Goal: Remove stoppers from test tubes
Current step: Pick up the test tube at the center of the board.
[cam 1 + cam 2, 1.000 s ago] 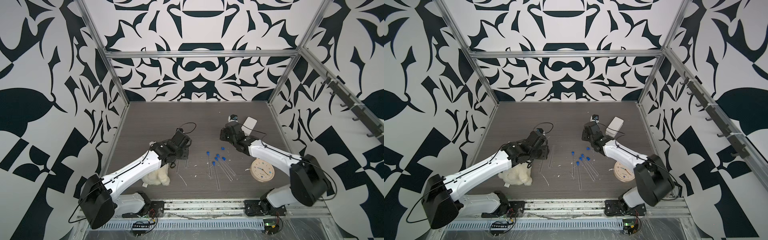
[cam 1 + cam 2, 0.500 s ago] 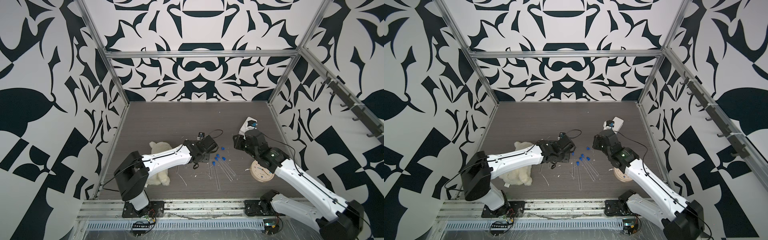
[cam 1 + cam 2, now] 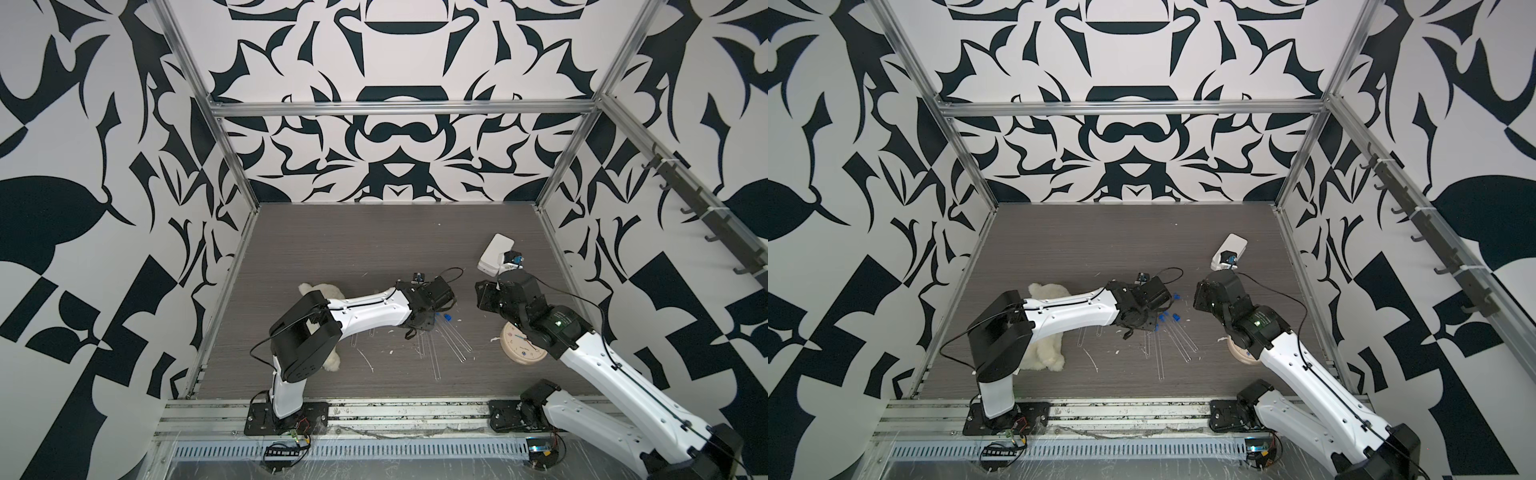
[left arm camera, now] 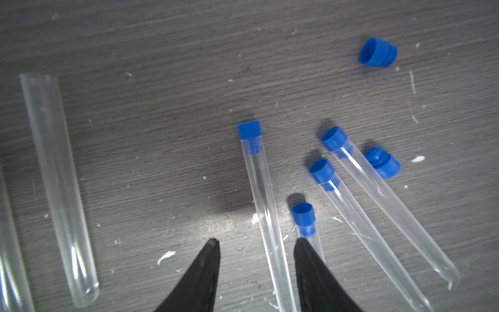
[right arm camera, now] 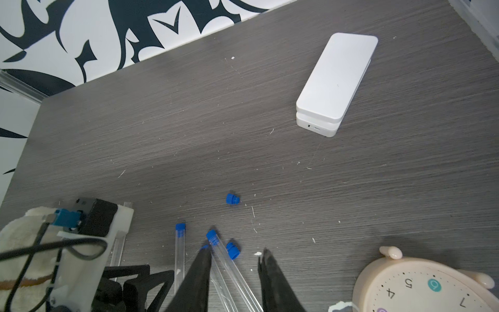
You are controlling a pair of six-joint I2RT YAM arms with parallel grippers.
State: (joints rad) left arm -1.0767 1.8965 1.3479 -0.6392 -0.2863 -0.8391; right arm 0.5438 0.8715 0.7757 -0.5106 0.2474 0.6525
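Observation:
Several clear test tubes (image 4: 266,216) lie fanned on the grey table, blue stoppers (image 4: 249,131) in their mouths. Two bare tubes lie apart from them. Two loose stoppers (image 4: 378,52) (image 4: 383,163) rest beside the fan. My left gripper (image 4: 256,243) hovers open over the capped tubes, and one tube runs between its fingers untouched. My right gripper (image 5: 236,252) is open too, over a capped tube (image 5: 229,267) and next to a loose stopper (image 5: 232,250). In both top views the tubes (image 3: 451,343) (image 3: 1177,340) lie between the left gripper (image 3: 422,326) and the right gripper (image 3: 484,297).
A white flat case (image 3: 494,253) (image 5: 337,83) lies at the back right. A cream clock (image 3: 519,349) (image 5: 426,286) sits under the right arm. A plush dog (image 3: 1046,293) lies beneath the left arm. White scraps dot the table (image 3: 374,241).
My left gripper has swung right, from beside the plush to over the capped tubes. My right gripper has shifted right and toward the front, and its jaws have narrowed slightly.

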